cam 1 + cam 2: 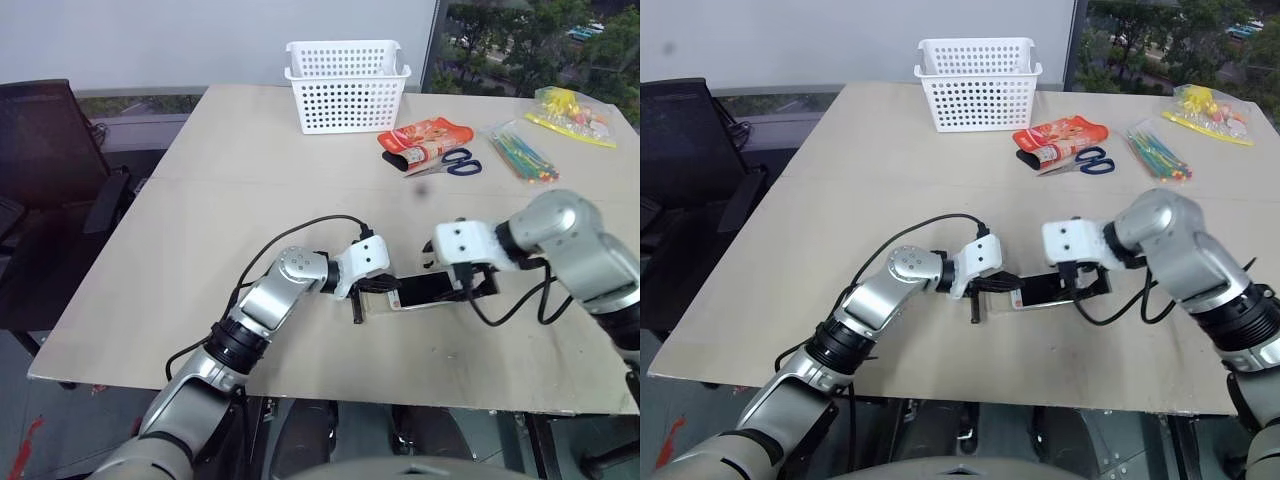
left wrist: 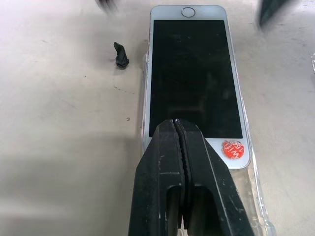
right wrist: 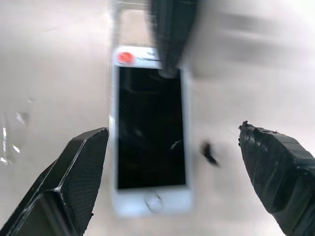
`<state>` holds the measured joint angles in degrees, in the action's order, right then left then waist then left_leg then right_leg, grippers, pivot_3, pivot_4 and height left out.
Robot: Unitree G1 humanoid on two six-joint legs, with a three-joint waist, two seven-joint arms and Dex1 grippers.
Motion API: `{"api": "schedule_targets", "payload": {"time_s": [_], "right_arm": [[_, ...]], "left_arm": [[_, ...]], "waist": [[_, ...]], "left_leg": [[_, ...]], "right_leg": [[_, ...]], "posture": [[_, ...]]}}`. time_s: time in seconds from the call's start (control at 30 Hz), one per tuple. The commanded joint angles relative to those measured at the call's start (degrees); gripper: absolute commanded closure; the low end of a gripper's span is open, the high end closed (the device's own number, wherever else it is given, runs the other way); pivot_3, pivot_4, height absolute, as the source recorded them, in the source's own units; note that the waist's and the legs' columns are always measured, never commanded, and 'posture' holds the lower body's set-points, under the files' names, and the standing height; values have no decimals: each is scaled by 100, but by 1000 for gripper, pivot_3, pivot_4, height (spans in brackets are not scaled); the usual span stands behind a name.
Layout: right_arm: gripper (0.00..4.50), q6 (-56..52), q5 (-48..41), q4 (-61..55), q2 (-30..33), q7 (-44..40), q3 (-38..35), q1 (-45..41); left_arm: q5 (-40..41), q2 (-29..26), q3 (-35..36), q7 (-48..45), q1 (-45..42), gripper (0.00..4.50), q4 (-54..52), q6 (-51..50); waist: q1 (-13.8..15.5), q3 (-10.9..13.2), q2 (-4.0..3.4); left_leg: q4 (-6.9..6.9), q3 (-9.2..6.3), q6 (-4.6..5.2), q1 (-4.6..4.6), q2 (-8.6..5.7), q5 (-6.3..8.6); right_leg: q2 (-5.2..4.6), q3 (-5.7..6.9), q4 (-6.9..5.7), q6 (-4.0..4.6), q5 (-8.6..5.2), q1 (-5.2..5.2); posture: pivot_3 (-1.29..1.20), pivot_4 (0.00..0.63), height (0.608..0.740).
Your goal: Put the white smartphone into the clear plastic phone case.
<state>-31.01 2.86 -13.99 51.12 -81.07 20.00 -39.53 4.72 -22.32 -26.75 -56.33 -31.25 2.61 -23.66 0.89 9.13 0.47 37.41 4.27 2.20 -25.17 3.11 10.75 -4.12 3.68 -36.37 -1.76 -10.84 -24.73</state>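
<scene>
White smartphone [image 2: 196,78] lies under the closed left pincer [image 2: 178,129] tips.

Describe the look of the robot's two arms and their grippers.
Both arms are silver-grey metal with rounded joints, black bands and white wrist housings. A black cable loops beside each forearm. The left gripper and right gripper each have two black fingers, with a textured surface.

one mark bears lettering: a small round red sticker [image 2: 233,149] on the white smartphone [image 2: 196,78], on the white bezel at the end away from the round home button. its white letters are too small and tilted to make out. nothing else carries legible writing.
</scene>
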Motion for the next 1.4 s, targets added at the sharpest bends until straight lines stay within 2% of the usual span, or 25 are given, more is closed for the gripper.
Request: {"api": "schedule_targets", "payload": {"time_s": [0.03,0.1,0.2,0.37,0.47,0.6,0.83,1.0,1.17,1.27,1.4], "right_arm": [[277,-1,-230,-5,377,-67,-446,127],[755,171,-126,116,749,-89,-450,397],[2236,558,96,315,1008,-10,-286,723],[4432,751,329,690,682,173,4,622],[4432,888,479,881,574,205,145,551],[4432,914,556,921,437,150,268,525],[4432,662,601,573,217,132,426,616],[4432,232,457,204,-194,161,519,586],[4432,-141,582,-50,-624,224,721,397],[4432,-482,510,-245,-947,296,778,388],[4432,-506,544,-108,-865,439,501,398]], "left_arm": [[-26,-187,162,56,111,4500,-178,-343],[28,-562,446,-63,-94,4500,-756,-686],[785,-809,1298,-6,-721,4500,-1493,-2029],[646,-2024,855,-549,-336,4500,-1907,-2457],[890,-2169,711,-631,-1,4500,-2208,-2799],[962,-1935,440,-435,223,4500,-2341,-3079],[797,-1076,185,265,277,4500,-1858,-3023],[484,-721,201,758,212,4500,-1361,-2541],[255,-616,147,844,243,4500,-1066,-2005],[177,-621,72,786,221,4500,-1012,-1830],[92,-832,155,674,250,4500,-1042,-1706]], "waist": [[-3,2,3],[-9,6,5],[-12,22,8],[-168,16,-4],[-155,26,7],[-30,34,18],[3,31,19],[6,29,20],[-8,25,20],[-24,23,19],[-61,19,12]], "left_leg": [[-2,1,0,0,0,0],[-4,1,9,0,1,-5],[-8,-3,13,-13,5,-8],[-12,15,22,-38,-5,-12],[-20,21,22,-49,-3,-12],[-7,28,21,-70,-3,-13],[3,28,22,-64,-8,-13],[3,24,22,-53,-8,-13],[8,17,8,-14,-8,-6],[1,16,-7,47,-2,4],[-11,-15,-8,64,7,5]], "right_leg": [[0,-1,1,0,0,0],[3,0,1,1,0,1],[8,2,-1,3,-2,-14],[12,-27,-4,0,-1,-51],[22,-36,-8,-1,-2,-69],[22,-35,-16,-1,-3,-85],[13,-43,-16,-3,-2,-79],[16,-41,-23,-2,-2,-71],[11,-39,-26,-1,-1,-36],[5,-37,-23,-1,-1,5],[-7,-1,-7,0,-2,6]], "posture": [[0,150,740],[0,150,740],[0,150,740],[0,150,740],[0,150,740],[0,150,740],[0,150,740],[0,150,740],[0,150,740],[0,150,740],[0,150,740]]}}
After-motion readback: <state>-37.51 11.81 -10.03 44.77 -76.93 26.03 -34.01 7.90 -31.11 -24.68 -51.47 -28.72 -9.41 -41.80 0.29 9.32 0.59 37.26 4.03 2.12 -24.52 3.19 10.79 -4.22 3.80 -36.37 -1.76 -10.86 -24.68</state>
